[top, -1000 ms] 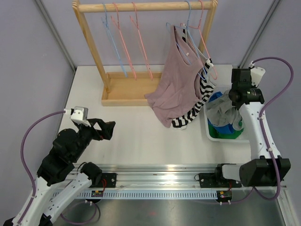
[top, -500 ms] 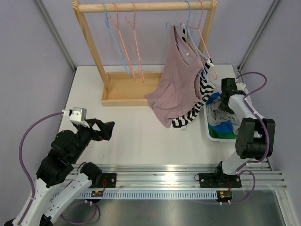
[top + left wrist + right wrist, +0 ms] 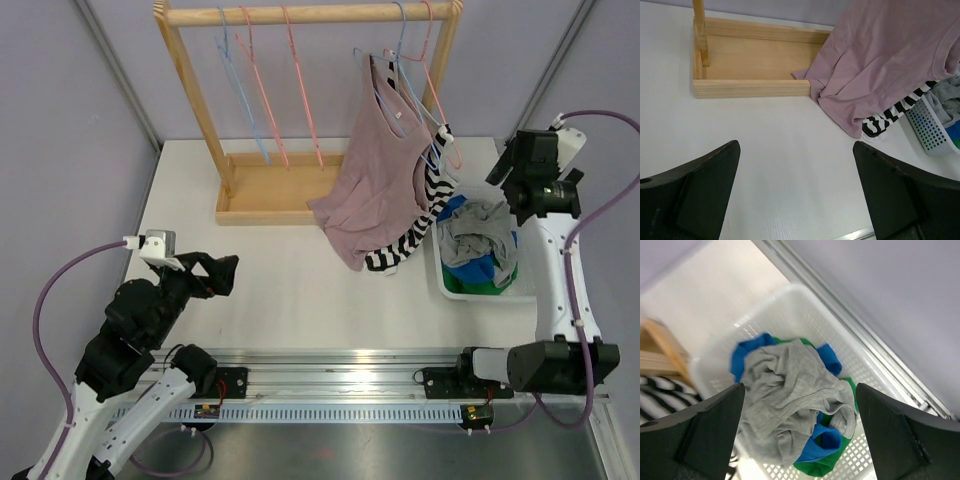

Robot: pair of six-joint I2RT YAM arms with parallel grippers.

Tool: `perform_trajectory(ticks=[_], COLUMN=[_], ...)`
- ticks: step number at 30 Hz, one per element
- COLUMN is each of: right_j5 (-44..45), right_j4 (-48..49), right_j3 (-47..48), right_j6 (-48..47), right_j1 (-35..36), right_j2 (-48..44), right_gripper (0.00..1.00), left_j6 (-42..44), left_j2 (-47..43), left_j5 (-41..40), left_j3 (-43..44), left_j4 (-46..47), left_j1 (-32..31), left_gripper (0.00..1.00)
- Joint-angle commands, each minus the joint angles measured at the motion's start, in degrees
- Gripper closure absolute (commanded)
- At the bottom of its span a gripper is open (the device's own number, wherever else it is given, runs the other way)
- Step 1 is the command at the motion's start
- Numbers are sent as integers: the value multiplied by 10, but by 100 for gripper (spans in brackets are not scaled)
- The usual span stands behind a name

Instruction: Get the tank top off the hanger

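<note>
The left gripper (image 3: pixel 796 147) has its two black fingers (image 3: pixel 700 195) wide apart, with only the bare white table (image 3: pixel 765 140) between them. At its 1 o'clock hangs the dusty-pink fabric tank top (image 3: pixel 880 55). The tank top's hem touches the table and lies over the right near corner of the shallow light-wood base tray (image 3: pixel 750 60). A black-and-white striped garment (image 3: pixel 890 115) shows from under the pink hem.

The right gripper (image 3: pixel 800 390) also has its fingers spread and holds nothing. It hangs above a white perforated plastic basket (image 3: pixel 785 297), where a crumpled grey garment (image 3: pixel 785 390) lies on blue and green clothes.

From above, the tank top is at the table's 1 o'clock, hung from the thin blue and pink wire hangers (image 3: pixel 400 60) at the right end of the wooden rail (image 3: pixel 300 14). Which hanger carries it cannot be told. The basket sits at 3 o'clock.
</note>
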Motion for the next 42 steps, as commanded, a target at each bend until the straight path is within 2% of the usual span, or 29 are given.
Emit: perform_trajectory(ticks=[1, 4, 6, 11, 14, 19, 24, 28, 34, 38, 42], right_j5=[-39, -239, -320, -393, -412, -346, -213, -131, -101, -107, -107], right_j4=[-43, -24, 6, 7, 14, -14, -64, -76, -84, -69, -63], right_j3=[51, 92, 114, 187, 221, 306, 434, 516, 576, 569, 585], right_j6=[-15, -20, -13, -19, -41, -103, -159, -186, -230, -239, -246], right_j1=[3, 5, 7, 28, 79, 205, 282, 293, 293, 293, 293], right_j2=[-56, -89, -103, -84, -66, 4, 118, 185, 254, 275, 301], right_gripper=[1, 1, 3, 14, 20, 22, 24, 28, 31, 41, 56], left_j6=[-12, -10, -8, -6, -4, -4, -4, -3, -1, -1, 0], left_j2=[-1, 9, 11, 14, 19, 31, 35, 36, 40, 36, 33], left_j5=[-26, -32, -32, -26, -23, -10, -8, -2, 10, 11, 12], left_j3=[-2, 3, 5, 3, 3, 3, 3, 2, 3, 3, 2], left_j4=[13, 7, 6, 6, 7, 6, 4, 7, 9, 8, 9], left_j1=[4, 6, 7, 11, 13, 19, 20, 20, 20, 20, 21], left_gripper=[1, 1, 1, 1, 1, 1, 1, 1, 1, 1, 1])
